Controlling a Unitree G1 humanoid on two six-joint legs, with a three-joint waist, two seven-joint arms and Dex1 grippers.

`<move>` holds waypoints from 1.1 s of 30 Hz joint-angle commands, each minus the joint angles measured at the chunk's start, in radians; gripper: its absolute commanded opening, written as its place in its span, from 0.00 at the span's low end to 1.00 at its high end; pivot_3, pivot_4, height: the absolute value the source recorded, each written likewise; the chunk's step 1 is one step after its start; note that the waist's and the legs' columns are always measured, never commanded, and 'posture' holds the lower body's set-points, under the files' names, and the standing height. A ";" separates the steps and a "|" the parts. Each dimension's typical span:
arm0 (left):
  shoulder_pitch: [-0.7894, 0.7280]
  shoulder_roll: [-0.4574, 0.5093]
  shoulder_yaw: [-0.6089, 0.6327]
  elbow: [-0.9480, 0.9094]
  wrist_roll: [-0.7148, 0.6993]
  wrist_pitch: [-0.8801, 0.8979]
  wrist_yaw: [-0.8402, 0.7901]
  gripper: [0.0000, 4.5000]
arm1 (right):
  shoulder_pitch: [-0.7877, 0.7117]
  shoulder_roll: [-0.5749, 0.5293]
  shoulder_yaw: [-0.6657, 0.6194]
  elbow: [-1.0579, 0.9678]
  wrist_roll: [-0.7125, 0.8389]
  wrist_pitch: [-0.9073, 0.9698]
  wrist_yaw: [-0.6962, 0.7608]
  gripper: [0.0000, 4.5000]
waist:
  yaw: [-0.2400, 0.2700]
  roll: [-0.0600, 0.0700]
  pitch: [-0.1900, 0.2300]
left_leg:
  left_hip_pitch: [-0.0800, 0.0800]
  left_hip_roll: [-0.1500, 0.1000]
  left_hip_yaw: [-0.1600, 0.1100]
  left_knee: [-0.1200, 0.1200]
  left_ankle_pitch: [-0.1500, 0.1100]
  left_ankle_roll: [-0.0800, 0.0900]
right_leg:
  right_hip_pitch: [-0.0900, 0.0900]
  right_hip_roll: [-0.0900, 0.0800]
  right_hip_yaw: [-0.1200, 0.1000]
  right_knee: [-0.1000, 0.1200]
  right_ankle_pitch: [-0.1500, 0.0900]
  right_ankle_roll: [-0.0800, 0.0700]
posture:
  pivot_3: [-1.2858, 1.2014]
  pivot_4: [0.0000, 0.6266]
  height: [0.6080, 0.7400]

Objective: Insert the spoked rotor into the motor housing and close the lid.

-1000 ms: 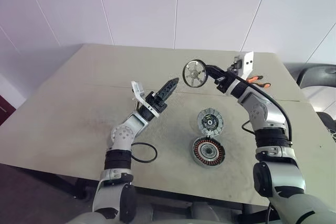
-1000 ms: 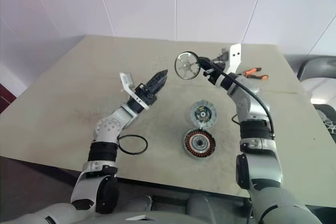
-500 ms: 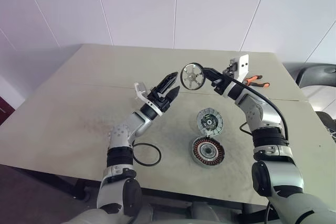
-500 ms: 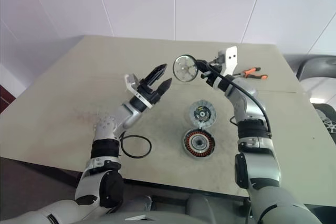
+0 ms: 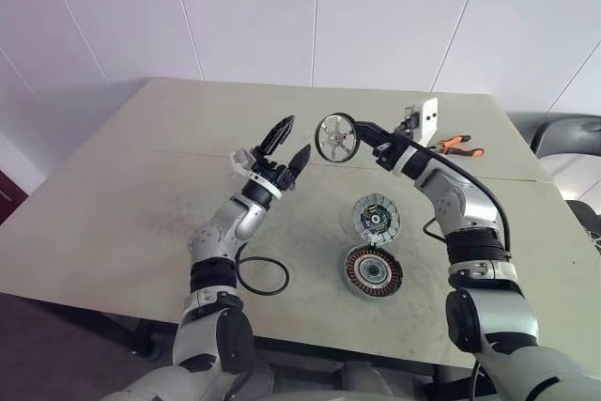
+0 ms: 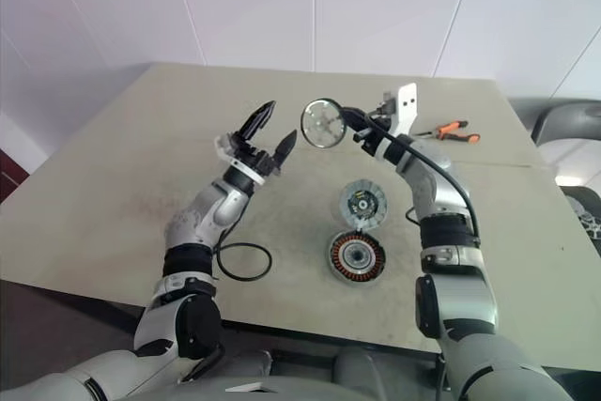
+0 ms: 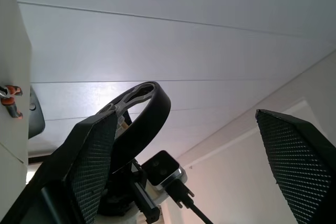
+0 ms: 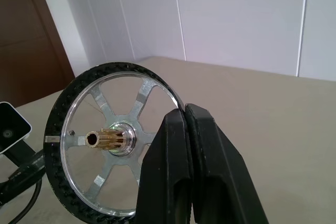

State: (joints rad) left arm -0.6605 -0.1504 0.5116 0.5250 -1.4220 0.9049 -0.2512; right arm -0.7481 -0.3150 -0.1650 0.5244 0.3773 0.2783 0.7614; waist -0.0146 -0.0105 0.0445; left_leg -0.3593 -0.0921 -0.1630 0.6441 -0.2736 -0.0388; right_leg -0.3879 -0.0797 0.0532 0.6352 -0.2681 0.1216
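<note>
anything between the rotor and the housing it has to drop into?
Nothing visible. The right gripper holds the spoked rotor in the air; the motor housing lies open on the table, with the lid beside it, not over it.

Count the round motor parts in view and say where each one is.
3. The spoked rotor is held up above the table in the right gripper. The lid lies flat on the table, and the motor housing sits just nearer the robot. None looks hidden.

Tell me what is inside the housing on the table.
Inside the housing: a ring of copper windings around a silvery centre. The rotor isn't in it. What lies under the windings is hidden.
</note>
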 commanded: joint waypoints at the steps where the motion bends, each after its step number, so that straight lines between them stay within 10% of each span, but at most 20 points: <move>1: -0.029 0.009 -0.140 -0.068 0.228 -0.140 -0.088 0.99 | -0.026 0.004 -0.007 -0.053 0.021 -0.010 0.006 0.00 | 0.001 0.000 0.000 | 0.000 0.000 0.000 0.000 0.001 -0.001 | 0.000 0.000 0.000 0.000 0.000 0.000 | 0.52 0.00 1.00; 23: -0.009 0.117 -0.346 -0.157 0.664 -0.392 -0.364 0.99 | -0.026 0.008 -0.006 -0.052 0.019 -0.009 0.015 0.00 | -0.002 0.000 0.000 | 0.000 0.001 0.002 -0.002 -0.001 0.002 | -0.001 0.000 0.002 0.000 0.000 0.000 | 0.52 0.00 1.00; 33: -0.007 0.110 -0.325 -0.133 0.708 -0.448 -0.360 0.35 | -0.026 0.011 -0.007 -0.043 0.016 -0.017 0.014 0.00 | 0.000 0.000 0.000 | 0.000 0.001 0.001 -0.002 -0.001 0.002 | -0.001 0.000 0.002 0.000 0.000 0.000 | 0.52 0.00 1.00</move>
State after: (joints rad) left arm -0.6532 -0.0408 0.1814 0.4008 -0.7223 0.4759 -0.6063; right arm -0.7481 -0.3051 -0.1634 0.5128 0.3771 0.2785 0.7725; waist -0.0146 -0.0101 0.0447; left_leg -0.3591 -0.0915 -0.1616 0.6424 -0.2745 -0.0372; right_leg -0.3893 -0.0796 0.0551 0.6350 -0.2680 0.1215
